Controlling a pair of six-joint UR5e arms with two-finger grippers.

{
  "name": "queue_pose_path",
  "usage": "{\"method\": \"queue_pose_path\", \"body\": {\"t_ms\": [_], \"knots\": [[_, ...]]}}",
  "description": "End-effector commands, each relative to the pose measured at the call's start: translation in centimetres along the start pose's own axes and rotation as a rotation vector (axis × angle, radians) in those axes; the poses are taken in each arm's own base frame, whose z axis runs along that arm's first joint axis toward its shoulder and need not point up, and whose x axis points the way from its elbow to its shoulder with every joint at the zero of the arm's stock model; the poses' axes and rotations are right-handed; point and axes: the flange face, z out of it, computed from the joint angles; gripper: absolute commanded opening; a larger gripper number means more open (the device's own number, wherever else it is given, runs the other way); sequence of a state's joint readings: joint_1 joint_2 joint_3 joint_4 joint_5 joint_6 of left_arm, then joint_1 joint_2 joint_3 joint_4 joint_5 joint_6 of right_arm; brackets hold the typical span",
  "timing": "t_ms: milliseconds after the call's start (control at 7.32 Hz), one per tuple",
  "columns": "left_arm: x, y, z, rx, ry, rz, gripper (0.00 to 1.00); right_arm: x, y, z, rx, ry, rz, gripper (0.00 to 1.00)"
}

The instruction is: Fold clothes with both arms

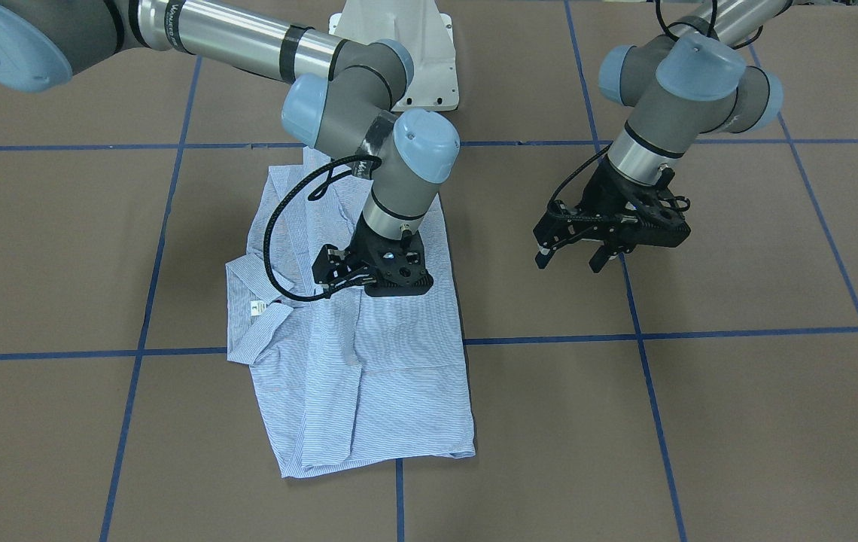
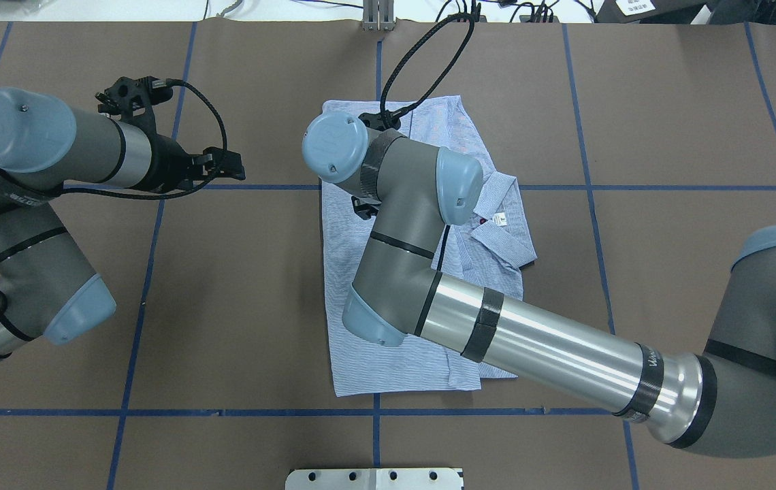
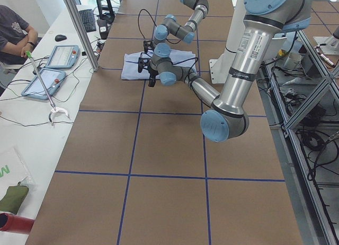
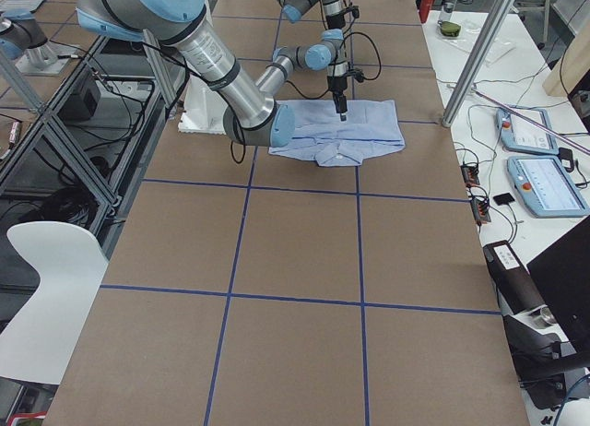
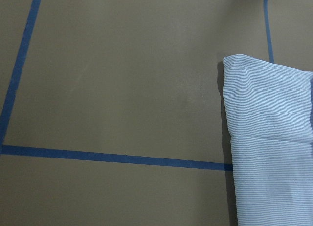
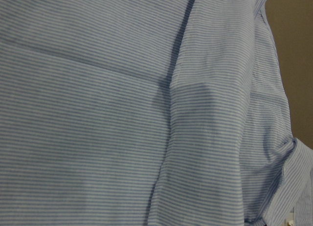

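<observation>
Logged bare brown table (image 1: 737,421) on every side of the shirt (image 1: 369,376): matte, paper-like surface, gridded with blue tape lines (image 1: 549,339). Saw one tape line passing under the shirt's middle and another meeting its short edge on the operators' side. White pedestal base (image 1: 399,53) just beyond the shirt's opposite short edge.

Found the shirt folded into a long rough rectangle, lying flat. Soft cloth in fine light-blue-and-white stripes, with shallow creases and one straight fold ridge along its length. Long edge on the robot's left straight and clean. Collar (image 1: 252,335) jutting past the long edge on the robot's right, small white neck label (image 1: 255,308) just inside it.

Spotted right gripper (image 1: 384,284) over the shirt's middle, pointing down at a tilt. Low over the cloth or touching it; cannot tell which. Fingers hidden under its black body, so cannot tell whether apart or together. Black cable (image 1: 275,241) looping above the shirt's collar side. Right wrist view filled mostly with striped cloth, a strip of brown table at its top right.

Placed left gripper (image 1: 572,260) well off the shirt's straight long edge, above bare table, fingers apart, nothing between them.
</observation>
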State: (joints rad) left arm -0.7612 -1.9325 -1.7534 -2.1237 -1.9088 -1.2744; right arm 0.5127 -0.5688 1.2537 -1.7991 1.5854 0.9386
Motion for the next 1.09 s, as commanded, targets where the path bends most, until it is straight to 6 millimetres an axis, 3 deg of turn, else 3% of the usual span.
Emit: {"method": "queue_pose_path", "body": {"t_ms": [0,956], "knots": [[0.1,0.0,0.2,-0.001,0.001,0.001,1.00,-1.0,1.6,1.2,0.010,0.031,-0.028,1.00],[1.2,1.8,1.2,-0.030,0.012,0.005,1.00,0.4,2.5,3.8,-0.020,0.086,-0.029,1.00]]}}
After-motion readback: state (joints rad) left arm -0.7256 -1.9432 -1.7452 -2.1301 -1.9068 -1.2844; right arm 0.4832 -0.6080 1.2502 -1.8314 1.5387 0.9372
